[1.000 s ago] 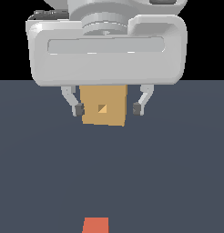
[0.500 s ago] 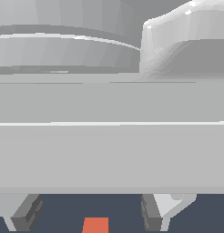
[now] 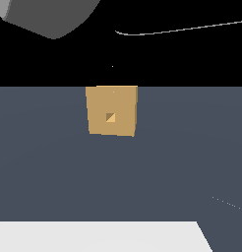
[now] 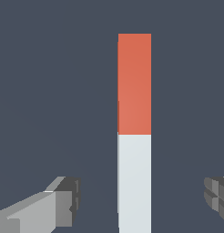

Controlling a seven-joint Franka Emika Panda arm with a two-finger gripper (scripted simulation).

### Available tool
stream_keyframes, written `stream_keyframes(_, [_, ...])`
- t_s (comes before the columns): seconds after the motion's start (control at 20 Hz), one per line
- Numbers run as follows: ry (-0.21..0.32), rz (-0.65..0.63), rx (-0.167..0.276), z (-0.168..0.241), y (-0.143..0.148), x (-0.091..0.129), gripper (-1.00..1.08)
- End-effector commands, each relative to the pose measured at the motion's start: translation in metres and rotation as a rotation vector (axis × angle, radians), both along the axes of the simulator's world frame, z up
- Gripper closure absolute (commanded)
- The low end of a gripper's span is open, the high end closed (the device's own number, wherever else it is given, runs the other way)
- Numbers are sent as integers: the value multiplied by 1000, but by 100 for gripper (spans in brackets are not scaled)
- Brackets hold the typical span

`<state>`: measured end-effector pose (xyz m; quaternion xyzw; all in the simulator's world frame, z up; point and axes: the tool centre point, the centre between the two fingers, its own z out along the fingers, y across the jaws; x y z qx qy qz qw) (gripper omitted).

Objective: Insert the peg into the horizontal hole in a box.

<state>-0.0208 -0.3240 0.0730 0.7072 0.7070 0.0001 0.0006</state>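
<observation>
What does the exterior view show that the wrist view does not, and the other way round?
Only the exterior view shows the flat-sided tan square box and the small, darker square hole in its face, plus grey and white robot parts at the frame edges. Only the wrist view shows the slim square-section peg, half orange-red, half pale grey-white, lying between the grey fingers of the open gripper, untouched. Both show the dark blue-grey floor.

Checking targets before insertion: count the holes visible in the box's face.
1. The hole sits near the middle of the box face in the exterior view; other faces are hidden.
</observation>
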Motion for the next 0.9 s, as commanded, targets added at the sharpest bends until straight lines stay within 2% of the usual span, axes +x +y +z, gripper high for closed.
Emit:
stream_keyframes(0.0, [0, 3, 0, -4, -11, 1, -92])
stream_keyframes(0.55, [1, 3, 1, -11, -20, 1, -92])
stream_keyframes(0.85, [1, 3, 1, -37, -20, 1, -92])
